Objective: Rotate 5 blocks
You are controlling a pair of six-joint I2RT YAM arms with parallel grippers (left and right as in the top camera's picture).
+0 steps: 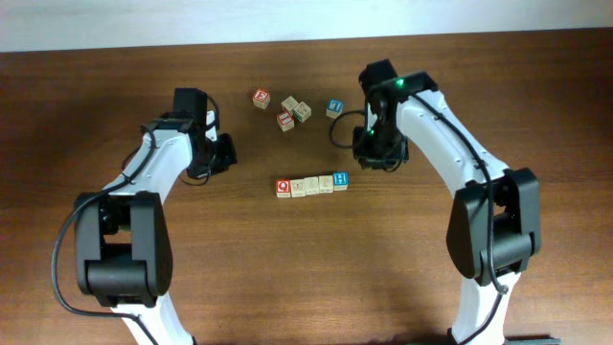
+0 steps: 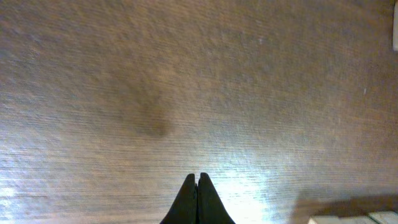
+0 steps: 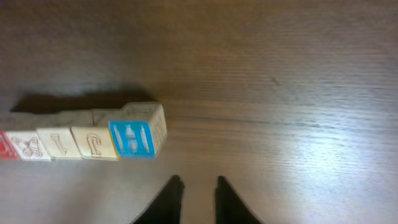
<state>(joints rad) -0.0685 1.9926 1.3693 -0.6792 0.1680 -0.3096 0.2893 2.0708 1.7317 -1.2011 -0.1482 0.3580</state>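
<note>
— Table [image 1: 287,278] first, nearest us: what is it?
— Dark brown wood with long grain running side to side and a soft sheen where light falls. Two arms rise from its near side, white shells with black joints. The left arm [image 1: 158,163] and the right arm [image 1: 436,125] both reach away over it.
— And the left fingers [image 2: 198,183]?
— Two black, tapered blades pressed flat together, with no gap at the tips. They hold nothing and sit over bare wood, off to the left of the row.
— The right fingers [image 3: 198,183]?
— The same black wedges, but parted by a narrow slit with table showing through. Nothing sits between them and they touch nothing. In the wrist view the blue block [image 3: 132,138] lies just beyond them, a little to the left.
— Where are the blocks [image 1: 312,184]?
— Five small cubes in one row at mid-table, between the two arms, with their sides touching. They are pale wood with softened edges and printed letters. A red block [image 1: 283,188] is at the left end, three beige blocks [image 3: 59,144] are in the middle, and the blue block is at the right end. The row slants slightly, its blue end farther off.
— Anything beyond?
— The far blocks [image 1: 289,103], five more lettered cubes with red, beige, green and blue faces. They are turned at odd angles, three bunched close and two apart, toward the far edge.
</note>
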